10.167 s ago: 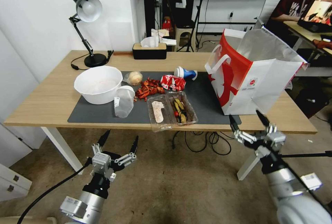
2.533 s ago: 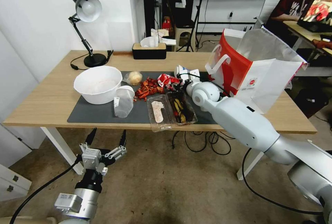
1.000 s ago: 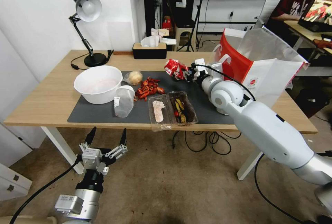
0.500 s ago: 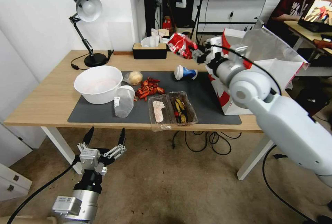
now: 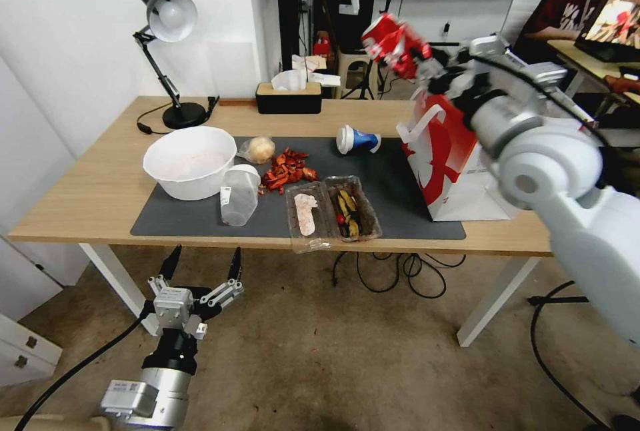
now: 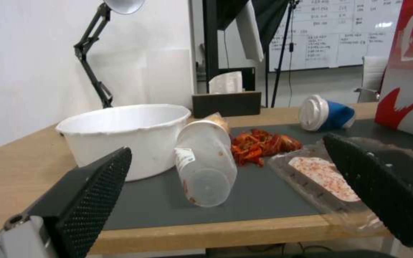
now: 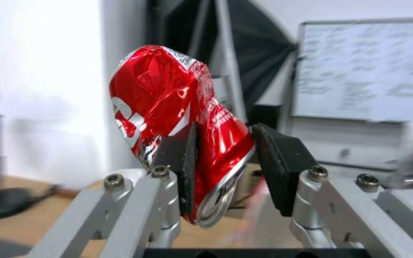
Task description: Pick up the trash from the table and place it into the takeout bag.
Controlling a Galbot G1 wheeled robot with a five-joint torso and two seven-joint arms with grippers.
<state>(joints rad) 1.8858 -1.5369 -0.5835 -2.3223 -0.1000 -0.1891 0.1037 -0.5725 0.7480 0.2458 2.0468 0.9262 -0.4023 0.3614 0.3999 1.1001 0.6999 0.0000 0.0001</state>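
Note:
My right gripper (image 5: 427, 64) is shut on a crushed red can (image 5: 393, 44), held high in the air just left of the takeout bag's (image 5: 447, 164) upper rim. In the right wrist view the can (image 7: 168, 89) is pinched between the black pads of that gripper (image 7: 223, 157). More trash lies on the table's (image 5: 100, 184) grey mat (image 5: 393, 191): a white bowl (image 5: 190, 161), a tipped clear cup (image 5: 239, 196), a wrapped ball (image 5: 259, 149), red scraps (image 5: 287, 170), a clear tray (image 5: 331, 211) and a blue-and-white cup (image 5: 357, 140). My left gripper (image 5: 200, 268) hangs open in front of the table's front edge.
A black desk lamp (image 5: 167, 24) and a black tissue box (image 5: 288, 96) stand at the table's back. Cables (image 5: 387, 271) hang under the table. My right arm (image 5: 560, 171) covers the bag's right half. The left wrist view faces the clear cup (image 6: 206, 161) and bowl (image 6: 125, 132).
My right gripper closed on the red can on the mat and lifted it up and to the right, level with the bag's top. The left arm stayed low.

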